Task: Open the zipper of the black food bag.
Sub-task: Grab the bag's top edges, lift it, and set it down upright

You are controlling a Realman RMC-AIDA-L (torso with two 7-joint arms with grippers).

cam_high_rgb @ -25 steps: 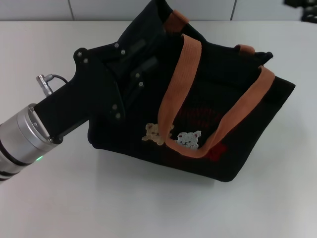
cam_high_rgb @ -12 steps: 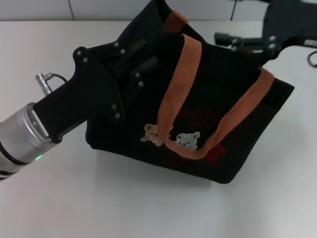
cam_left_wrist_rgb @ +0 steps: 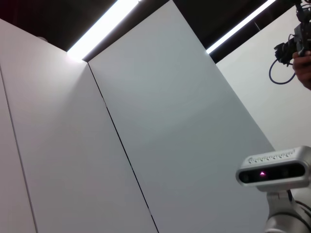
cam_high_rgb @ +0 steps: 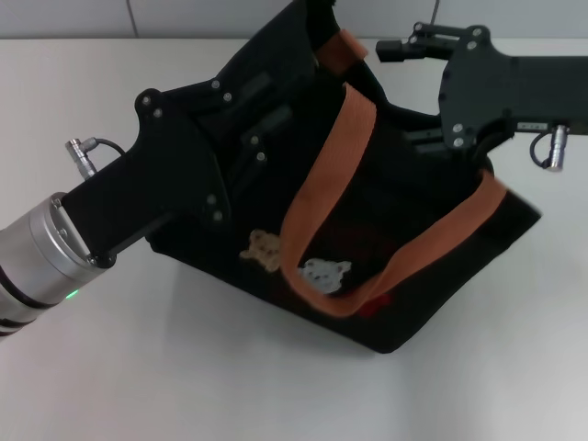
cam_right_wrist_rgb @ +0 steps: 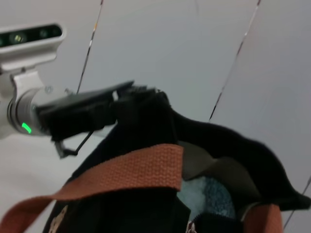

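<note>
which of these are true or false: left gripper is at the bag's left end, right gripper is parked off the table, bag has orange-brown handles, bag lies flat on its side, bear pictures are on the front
1. The left gripper is at the left end of the black food bag. True.
2. The right gripper is parked off the table. False: it is over the bag's far top edge.
3. The bag has orange-brown handles. True.
4. The bag lies flat on its side. False: it stands, tilted.
5. Bear pictures are on the front. True.

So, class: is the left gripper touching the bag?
Touching. In the right wrist view the left gripper meets the bag at its raised end, no gap; the head view agrees.
</note>
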